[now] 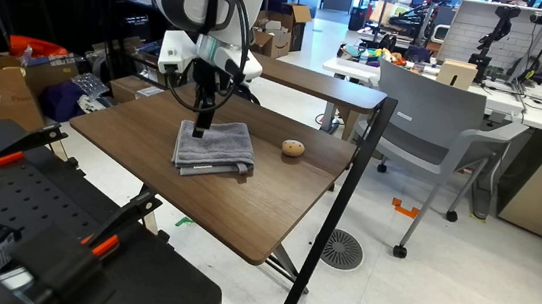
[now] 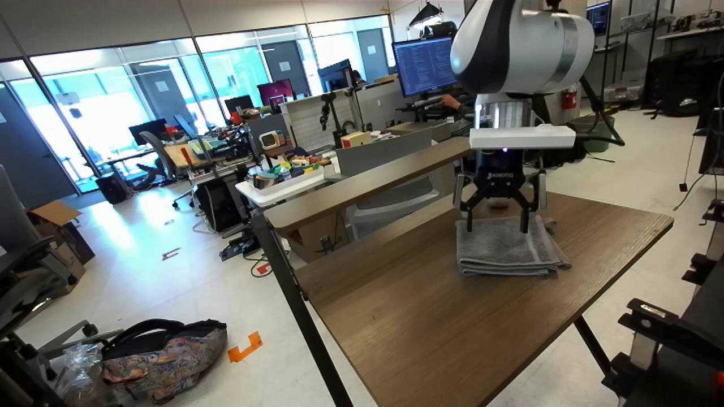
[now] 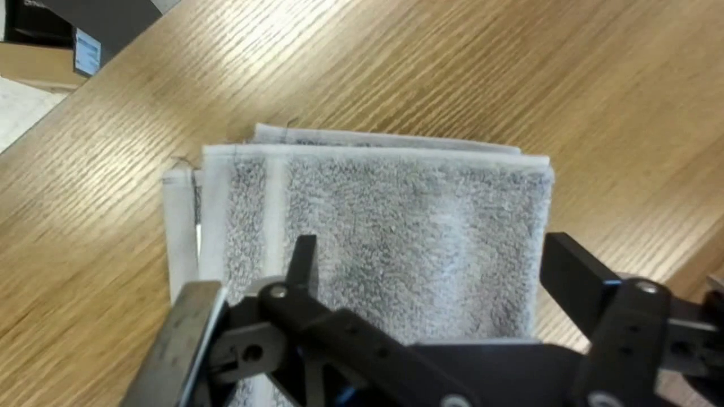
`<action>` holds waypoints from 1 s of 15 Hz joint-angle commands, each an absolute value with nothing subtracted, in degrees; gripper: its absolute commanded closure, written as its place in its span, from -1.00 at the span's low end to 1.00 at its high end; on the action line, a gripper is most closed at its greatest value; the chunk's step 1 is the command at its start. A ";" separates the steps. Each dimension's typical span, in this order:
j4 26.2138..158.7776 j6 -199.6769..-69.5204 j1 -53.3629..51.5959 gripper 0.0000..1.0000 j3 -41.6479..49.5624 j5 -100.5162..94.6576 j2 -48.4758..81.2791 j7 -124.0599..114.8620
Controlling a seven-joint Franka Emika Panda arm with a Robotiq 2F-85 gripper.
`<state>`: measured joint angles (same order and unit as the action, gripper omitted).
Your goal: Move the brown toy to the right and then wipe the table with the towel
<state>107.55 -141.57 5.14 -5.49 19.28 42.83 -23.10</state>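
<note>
Fingers are spread wide w/ nothing pinched, poised over the grey towel, which lies folded on the desk; can't tell if tips touch it. Brown toy sits apart, to the towel's right in an exterior view, so the toy half's prob. done & the step in hand is likely grabbing the cloth. Per wrist view, the left tip is over the pile & the right one's abt at its right edge, so nudge left first, go straight down till both press in, then close slowly to bunch all layers; a shallow pinch might lift only the top one. When wiping, keep it flat w/ even pressure & steer short of the toy, which could roll. Orientation: towel's approx. sq., no clear long axis; far edge runs L–R in wrist view, near edge hidden. Toy's long axis is approx. L–R in an exterior view; no telling which end's front.
</note>
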 commanded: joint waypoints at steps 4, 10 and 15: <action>109.09 -165.97 -4.59 -1.00 -3.98 19.05 51.42 -20.24; 109.07 -166.30 -7.79 -1.00 -1.99 18.71 51.59 -21.72; 105.34 -163.53 -7.17 -1.00 -3.51 19.36 53.51 -22.16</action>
<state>108.96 -166.09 -7.80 -1.96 19.08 51.47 -21.48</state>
